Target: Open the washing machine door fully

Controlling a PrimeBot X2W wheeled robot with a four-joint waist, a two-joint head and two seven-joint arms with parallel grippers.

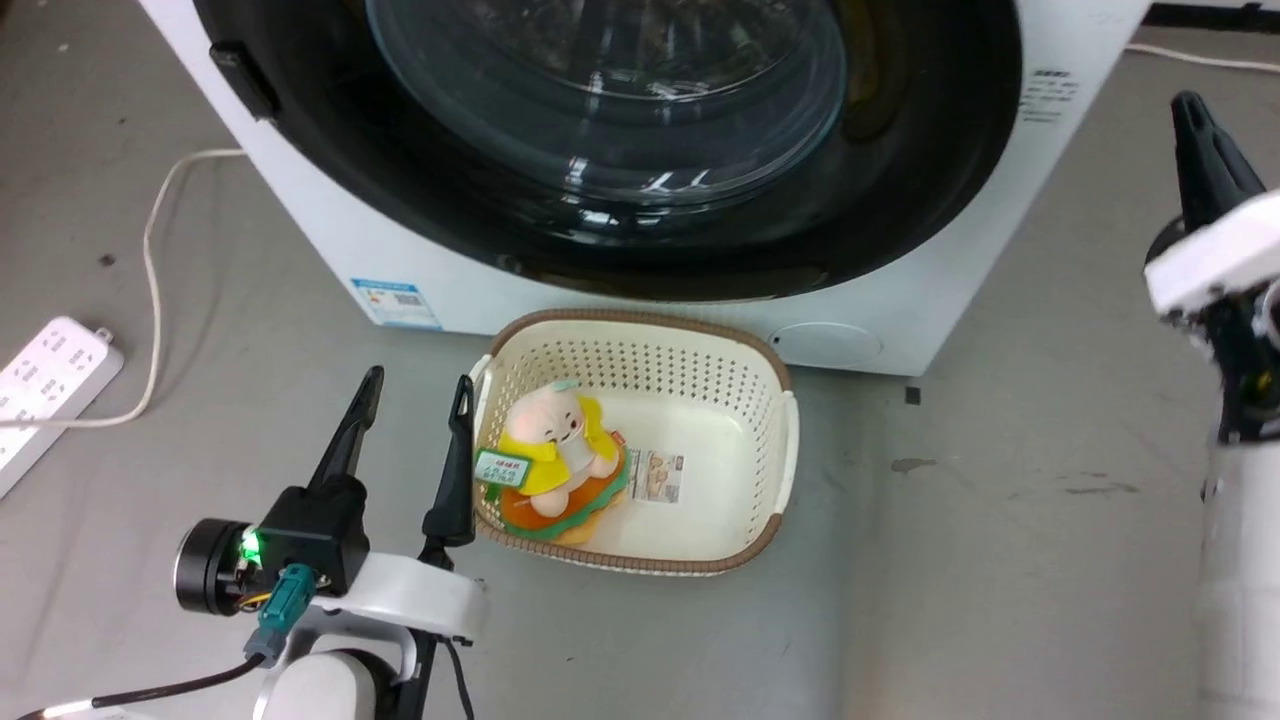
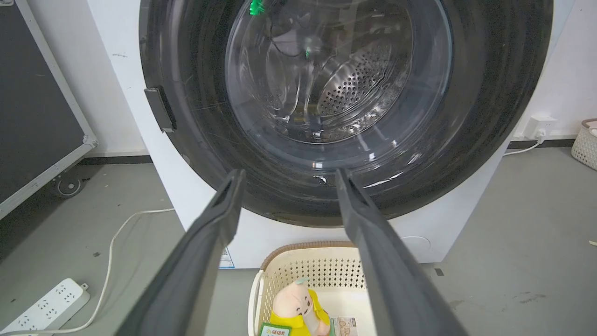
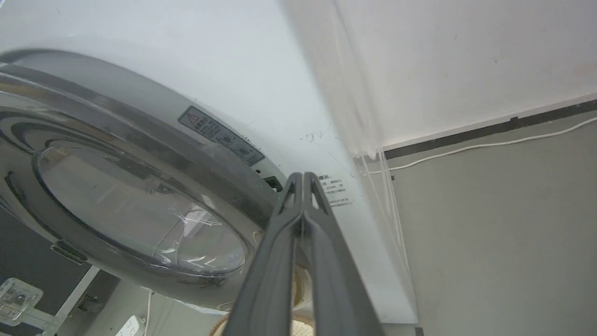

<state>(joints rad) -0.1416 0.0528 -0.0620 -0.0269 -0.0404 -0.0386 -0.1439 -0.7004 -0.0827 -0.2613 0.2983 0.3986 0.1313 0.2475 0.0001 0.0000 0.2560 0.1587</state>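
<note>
The washing machine is a white box across the top of the head view. Its door, a glossy black disc with a clear glass bowl, faces me, and a black tab sits on its left rim. The right wrist view shows the door's outer face and rim at a slant, standing off the white front, so it is ajar on that side. My right gripper is shut and empty, with its tips over the floor to the right of the machine. My left gripper is open and empty, low over the floor and pointing at the door.
A cream perforated basket holding a plush toy sits on the floor just before the machine, right of my left gripper. A white power strip and its cable lie at left. A black wheeled case stands left of the machine.
</note>
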